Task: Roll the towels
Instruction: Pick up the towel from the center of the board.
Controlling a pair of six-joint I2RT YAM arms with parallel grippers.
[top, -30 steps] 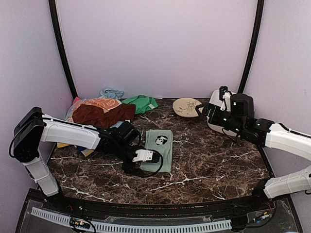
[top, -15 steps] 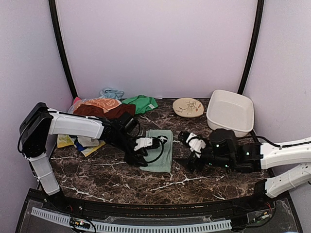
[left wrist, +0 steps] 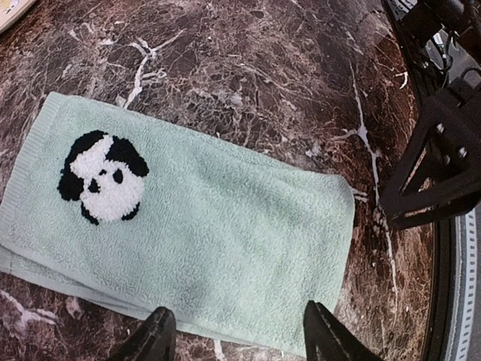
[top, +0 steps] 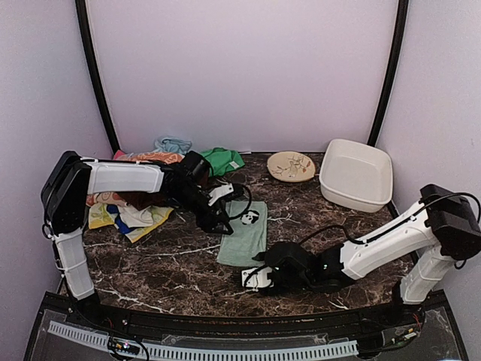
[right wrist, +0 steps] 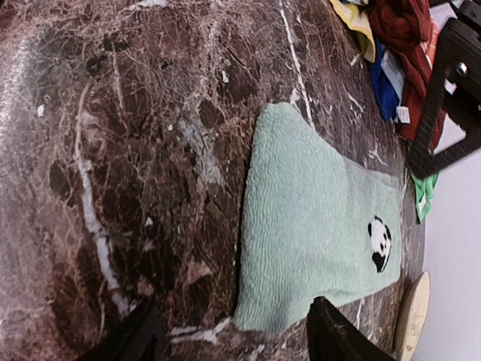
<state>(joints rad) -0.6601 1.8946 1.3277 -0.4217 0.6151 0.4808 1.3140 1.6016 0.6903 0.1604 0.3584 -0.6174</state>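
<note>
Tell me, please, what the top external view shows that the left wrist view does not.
Only top external: the white tub, the heap of coloured towels at back left, and both arms whole. Only left wrist: the left gripper with its fingertips spread open at the long edge of the mint-green towel, where a second layer shows underneath. Both: that towel with its panda patch, lying flat on the marble table.
</note>
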